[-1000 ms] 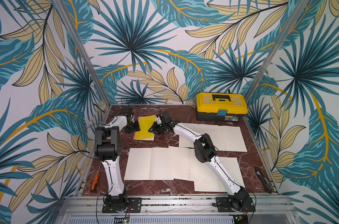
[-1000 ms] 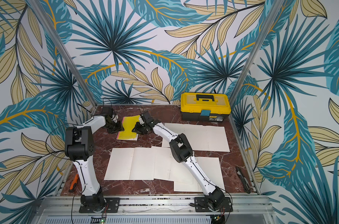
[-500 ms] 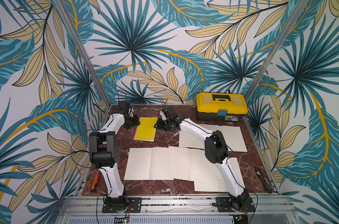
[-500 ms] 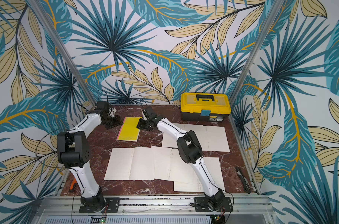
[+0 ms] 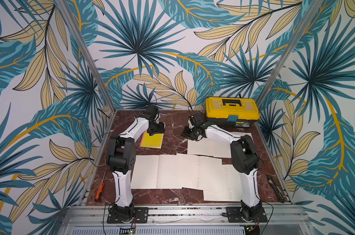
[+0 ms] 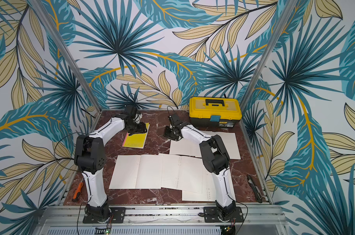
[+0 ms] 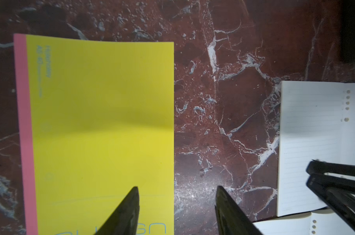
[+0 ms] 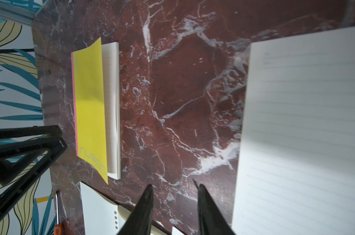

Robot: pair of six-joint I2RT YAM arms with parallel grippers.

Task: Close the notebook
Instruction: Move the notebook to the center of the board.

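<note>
The notebook point(image 5: 152, 140) has a yellow cover and a pink spine and lies on the marble table point(image 5: 172, 126) at the back left, seen in both top views. In the right wrist view its cover point(image 8: 90, 109) lies over the white pages point(image 8: 112, 101), with the free edge bowed slightly up. My left gripper point(image 7: 176, 189) hovers open over the notebook's edge, one finger above the cover and one above bare marble. My right gripper point(image 8: 174, 187) is open over bare marble to the notebook's right point(image 5: 190, 133), holding nothing.
A yellow toolbox point(image 5: 232, 112) stands at the back right. Open lined notebooks point(image 5: 172, 173) cover the table's middle and right point(image 5: 209, 146). An orange screwdriver point(image 5: 99, 192) lies at the front left edge and a utility knife point(image 5: 275, 188) along the right edge.
Both grippers were at the notebook with its cover raised. The cover now lies down, both arms have lifted and moved to the right, and the left jaws have opened wider.
</note>
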